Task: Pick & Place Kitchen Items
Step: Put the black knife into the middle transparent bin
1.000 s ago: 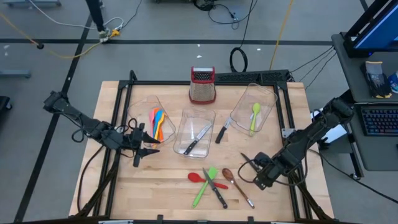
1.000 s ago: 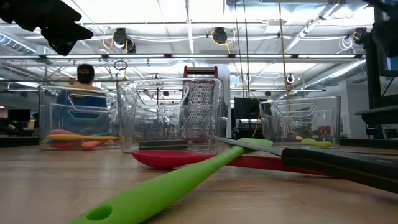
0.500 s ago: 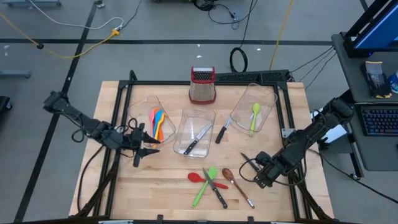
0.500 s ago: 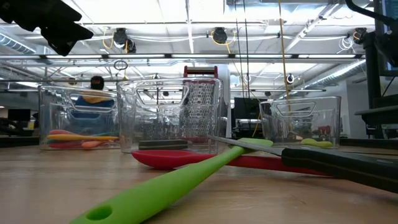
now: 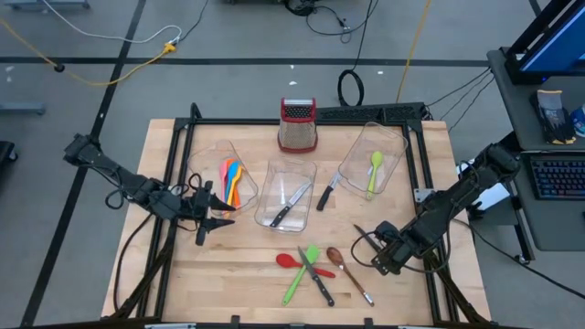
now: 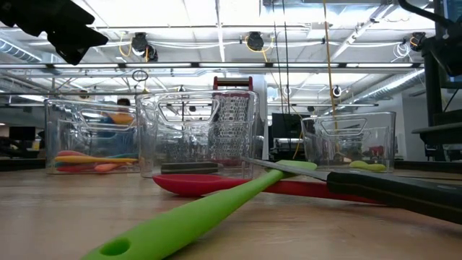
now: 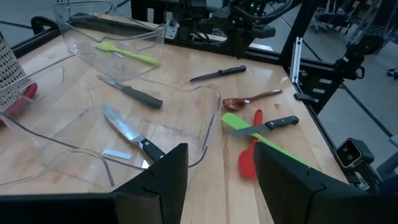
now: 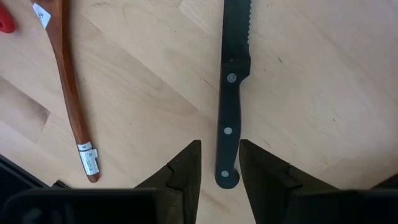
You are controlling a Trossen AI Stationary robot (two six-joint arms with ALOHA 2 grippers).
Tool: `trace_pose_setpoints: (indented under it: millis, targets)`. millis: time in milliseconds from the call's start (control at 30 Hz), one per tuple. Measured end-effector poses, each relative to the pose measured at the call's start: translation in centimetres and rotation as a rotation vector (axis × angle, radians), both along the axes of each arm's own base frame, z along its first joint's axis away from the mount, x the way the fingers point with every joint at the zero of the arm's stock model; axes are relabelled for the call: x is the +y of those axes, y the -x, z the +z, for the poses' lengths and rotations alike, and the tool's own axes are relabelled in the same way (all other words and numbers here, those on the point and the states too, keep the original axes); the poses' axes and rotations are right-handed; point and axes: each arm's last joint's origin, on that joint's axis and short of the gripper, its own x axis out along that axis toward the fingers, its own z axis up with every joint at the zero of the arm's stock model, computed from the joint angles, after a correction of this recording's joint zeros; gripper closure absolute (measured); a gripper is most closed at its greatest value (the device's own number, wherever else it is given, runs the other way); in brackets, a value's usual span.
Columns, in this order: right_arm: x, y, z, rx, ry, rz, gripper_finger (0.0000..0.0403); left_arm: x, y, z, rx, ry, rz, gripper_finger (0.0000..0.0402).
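My right gripper (image 5: 378, 259) is open near the table's right front. In its wrist view (image 8: 220, 171) its fingers stand on either side of the handle end of a black-handled serrated knife (image 8: 229, 112), which lies flat on the table. A brown spoon (image 8: 69, 93) lies beside the knife. My left gripper (image 5: 208, 222) is open and empty beside the left bin, as its wrist view (image 7: 221, 183) also shows. A red spoon (image 5: 290, 260), a green spatula (image 5: 301, 273) and a black-handled knife (image 5: 317, 277) lie crossed near the front edge.
Three clear bins stand mid-table. The left bin (image 5: 212, 157) holds several coloured spoons, the middle bin (image 5: 271, 178) a knife, the right bin (image 5: 395, 146) a green spatula. Another knife (image 5: 324, 195) lies between the middle and right bins. A red-topped box grater (image 5: 297, 125) stands at the back.
Neither arm nor any utensil has moved. In the low view a person in the room behind the table has walked toward the right.
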Motion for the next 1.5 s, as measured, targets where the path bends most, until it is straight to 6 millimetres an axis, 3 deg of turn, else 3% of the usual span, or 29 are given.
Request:
trace_pose_setpoints:
  millis: [367, 1067, 1500]
  targets:
    - [0.31, -0.33, 0.09, -0.056, -0.023, 0.111, 0.0303, -0.01, 0.00, 0.00, 0.001, 0.005, -0.002, 0.0215]
    - [0.38, -0.41, 0.12, -0.053, -0.036, 0.052, 0.0300, -0.02, 0.00, 0.01, 0.000, 0.006, -0.003, 0.0215]
    - [0.18, -0.43, 0.09, -0.076, 0.011, 0.030, 0.0219, -0.01, 0.00, 0.01, 0.001, 0.007, -0.003, 0.0215]
